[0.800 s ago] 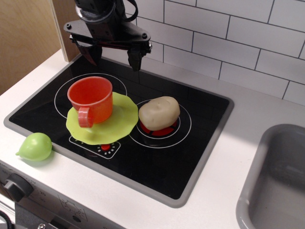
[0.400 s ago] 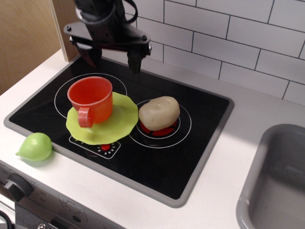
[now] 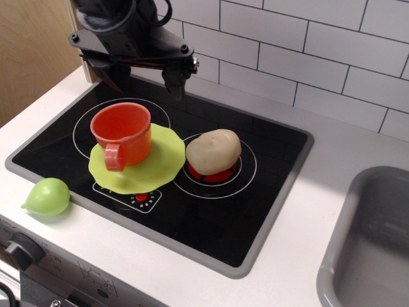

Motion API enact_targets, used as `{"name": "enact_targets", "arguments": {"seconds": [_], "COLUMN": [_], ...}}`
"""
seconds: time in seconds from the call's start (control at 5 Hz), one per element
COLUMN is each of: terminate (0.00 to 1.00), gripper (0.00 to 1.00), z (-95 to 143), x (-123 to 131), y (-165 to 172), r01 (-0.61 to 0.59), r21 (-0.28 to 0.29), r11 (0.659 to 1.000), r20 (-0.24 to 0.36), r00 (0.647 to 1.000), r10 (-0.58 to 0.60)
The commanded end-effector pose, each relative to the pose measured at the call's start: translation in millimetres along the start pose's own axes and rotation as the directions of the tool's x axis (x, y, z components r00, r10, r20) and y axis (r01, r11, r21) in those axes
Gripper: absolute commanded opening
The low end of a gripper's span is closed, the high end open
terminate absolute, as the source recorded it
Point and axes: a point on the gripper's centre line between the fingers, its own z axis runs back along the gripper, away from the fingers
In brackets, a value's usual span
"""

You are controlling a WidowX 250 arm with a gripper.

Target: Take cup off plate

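The orange-red cup [image 3: 123,135] stands upright on the left part of the lime-green plate [image 3: 160,160], its handle turned toward the front. The plate lies on the black stovetop [image 3: 211,211], over the left burner ring. My gripper [image 3: 146,82] hangs above and behind the cup, near the back edge of the stove. Its two dark fingers [image 3: 175,82] are spread wide apart with nothing between them. It does not touch the cup.
A beige potato [image 3: 213,151] sits on the right burner, touching the plate's right edge. A small green pear-shaped fruit [image 3: 47,196] lies on the white counter at the front left. A grey sink [image 3: 370,243] is at the right. A tiled wall runs behind.
My gripper has moved a little to the left and up, still open. The cup, plate and potato have not moved.
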Motion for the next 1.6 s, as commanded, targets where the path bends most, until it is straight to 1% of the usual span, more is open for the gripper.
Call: {"name": "enact_targets", "arguments": {"seconds": [0.0, 0.2, 0.4, 0.6, 0.8, 1.2, 1.4], "terminate": [0.00, 0.00, 0.00, 0.00, 0.00, 0.00, 0.00], "gripper": [1.00, 1.00, 1.00, 1.00, 1.00, 1.00, 1.00], "z": [10, 8, 0, -6, -12, -24, -28], "x": [-25, -35, -42, -49, -53, -53, -50], "y": [5, 17, 27, 30, 32, 30, 29], "r01": [-0.168, -0.268, -0.281, -0.240, -0.222, -0.234, -0.239], "r21": [0.121, 0.167, 0.185, 0.150, 0.131, 0.141, 0.157], "r11": [0.978, 0.949, 0.942, 0.959, 0.966, 0.962, 0.958], "r20": [-0.111, -0.192, -0.235, -0.320, -0.345, -0.340, -0.323], "r00": [0.977, 0.935, 0.918, 0.906, 0.904, 0.901, 0.904], "r10": [0.182, 0.298, 0.320, 0.276, 0.254, 0.269, 0.279]}}
